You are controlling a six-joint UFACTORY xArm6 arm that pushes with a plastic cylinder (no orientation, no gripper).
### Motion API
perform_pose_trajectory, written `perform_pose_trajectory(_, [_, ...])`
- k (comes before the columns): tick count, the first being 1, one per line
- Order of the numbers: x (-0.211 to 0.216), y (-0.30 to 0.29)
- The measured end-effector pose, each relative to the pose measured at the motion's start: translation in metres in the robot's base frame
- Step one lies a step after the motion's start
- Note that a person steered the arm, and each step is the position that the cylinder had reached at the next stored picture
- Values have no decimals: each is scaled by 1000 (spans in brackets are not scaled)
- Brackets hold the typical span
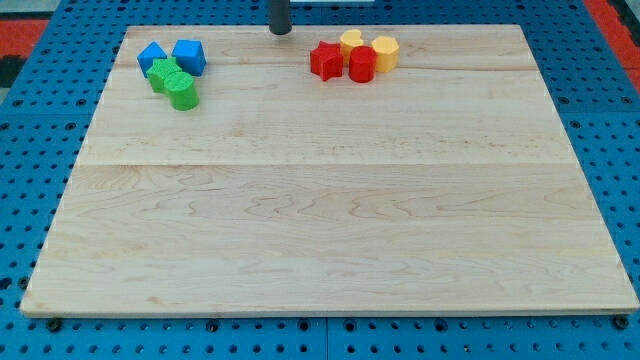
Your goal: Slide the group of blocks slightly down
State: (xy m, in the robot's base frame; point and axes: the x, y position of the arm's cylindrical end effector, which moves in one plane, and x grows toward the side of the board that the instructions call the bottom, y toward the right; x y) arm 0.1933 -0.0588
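My tip (281,30) is at the top edge of the wooden board, left of the red and yellow blocks and apart from them. That group holds a red star-shaped block (325,60), a red cylinder (362,65), a yellow block (351,40) of unclear shape behind them, and a yellow hexagonal block at the right; they touch one another. At the top left, a second group holds a blue block (151,56), a blue cube (189,56), a green block (165,75) and a green cylinder (183,93).
The wooden board (330,200) lies on a blue perforated table (30,200). Both groups sit close to the board's top edge.
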Motion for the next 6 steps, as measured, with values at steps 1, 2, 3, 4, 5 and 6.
perform_pose_trajectory(1, [0,-9])
perform_pose_trajectory(2, [-1,-28])
perform_pose_trajectory(3, [0,-74])
perform_pose_trajectory(4, [18,-126])
perform_pose_trajectory(5, [86,-115])
perform_pose_trajectory(6, [126,-107])
